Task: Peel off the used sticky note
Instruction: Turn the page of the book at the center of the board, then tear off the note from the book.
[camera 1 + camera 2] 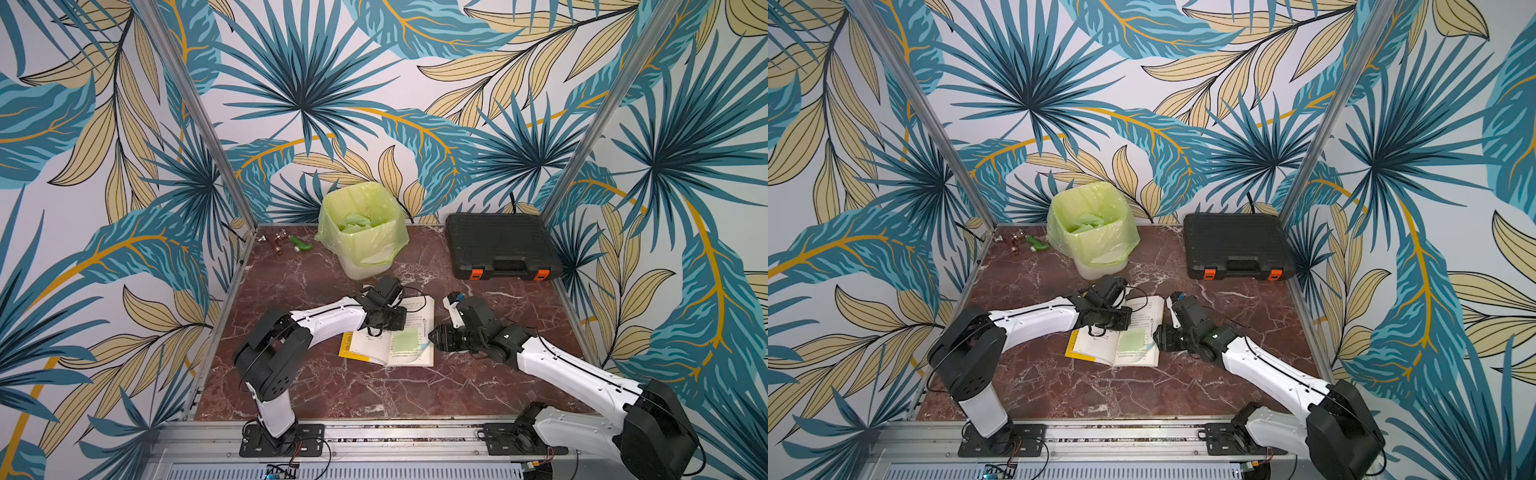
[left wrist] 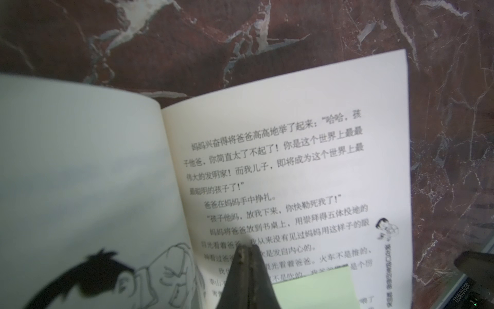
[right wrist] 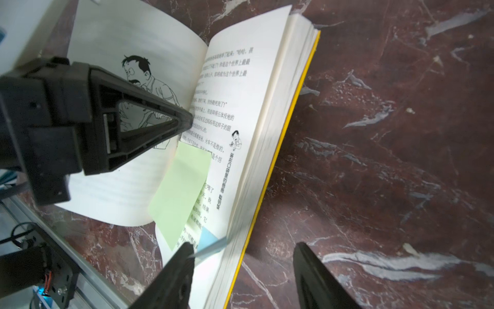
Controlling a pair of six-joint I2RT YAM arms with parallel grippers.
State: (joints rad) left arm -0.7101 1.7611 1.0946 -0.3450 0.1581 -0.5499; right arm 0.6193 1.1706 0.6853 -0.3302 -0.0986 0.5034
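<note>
While right end effector [image 3: 243, 246] gapes, sticky note [image 3: 181, 192] sits beside — on book [image 3: 267, 107].

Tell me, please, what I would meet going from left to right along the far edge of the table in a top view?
metal pipe fittings → green pipe fitting → bin lined with a green bag → black case with orange latches

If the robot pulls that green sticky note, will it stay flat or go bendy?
Probably bendy: the green sticky note curls off the page at one end, so it looks thin and floppy. One sheet, so likely almost weightless. It seems stuck along one edge, so the book page may lift too, though the left gripper seems to pin it.
</note>
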